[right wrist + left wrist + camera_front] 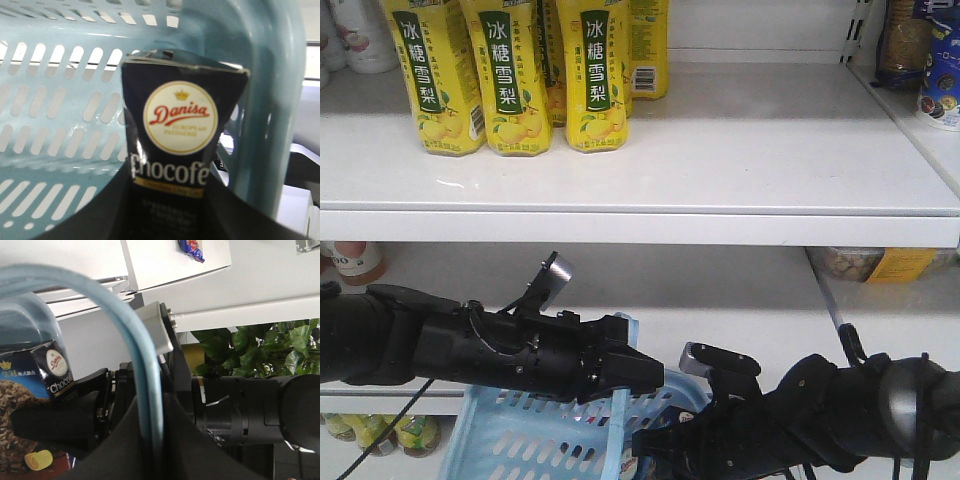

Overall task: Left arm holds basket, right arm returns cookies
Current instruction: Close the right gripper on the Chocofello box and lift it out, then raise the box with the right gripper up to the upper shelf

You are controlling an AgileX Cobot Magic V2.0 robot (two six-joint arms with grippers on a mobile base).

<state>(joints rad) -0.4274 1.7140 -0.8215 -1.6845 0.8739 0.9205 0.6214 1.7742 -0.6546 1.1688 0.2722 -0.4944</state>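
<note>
The light blue basket (520, 435) hangs at the bottom of the front view, below the shelf. My left gripper (625, 385) is shut on its thin blue handle (150, 390), which runs up between the jaws in the left wrist view. The dark navy cookies box (172, 130), with a round white logo, stands inside the basket against its slotted wall (60, 100). My right gripper (170, 187) is shut on the lower part of the box, one finger on each side. The right arm (800, 410) reaches into the basket from the right. The cookies (50, 377) also show at the left of the left wrist view.
Several yellow drink bottles (510, 80) stand at the back left of the white upper shelf (740, 150). Jars (920, 60) stand on the neighbouring shelf to the right. A lower shelf (720, 290) lies behind the arms, with packaged goods (880, 265) at its right.
</note>
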